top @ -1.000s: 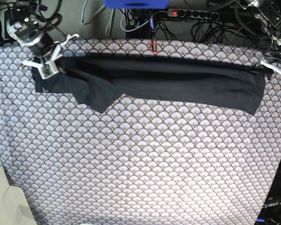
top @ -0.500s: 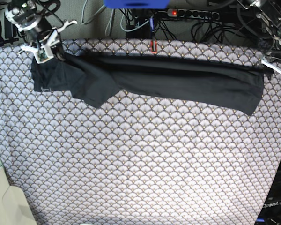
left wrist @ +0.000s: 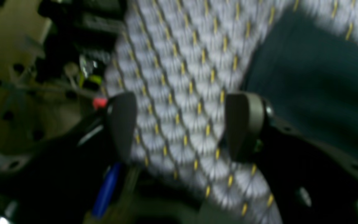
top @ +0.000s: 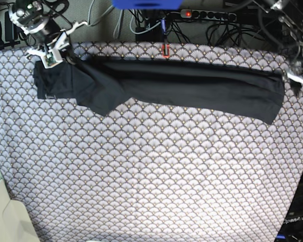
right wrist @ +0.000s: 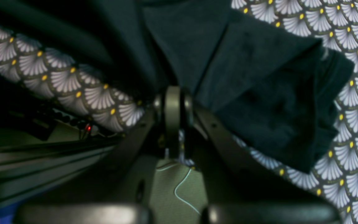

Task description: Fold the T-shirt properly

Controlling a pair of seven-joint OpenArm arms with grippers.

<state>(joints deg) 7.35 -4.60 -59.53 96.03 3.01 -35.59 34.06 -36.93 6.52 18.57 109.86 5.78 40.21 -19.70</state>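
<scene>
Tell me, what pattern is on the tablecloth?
Grey-white scallop fans with yellow dots on the tablecloth, clearest in the right wrist view.

My base view looks steeply down on the whole tablecloth point(top: 151, 181) from above its near edge. My left wrist camera sits close over the far right corner, blurred, apparently facing outward. My right wrist camera hangs close at the far left corner; both wrist views share the T-shirt point(top: 182, 88) with base.

Plain black T-shirt point(top: 192, 88), no print anywhere, reading dark teal up close; under it a grey-white tablecloth point(top: 151, 176) in fan scallops, dark outlines, a small yellow dot on each; a red clip point(top: 165, 50) at the far edge
</scene>
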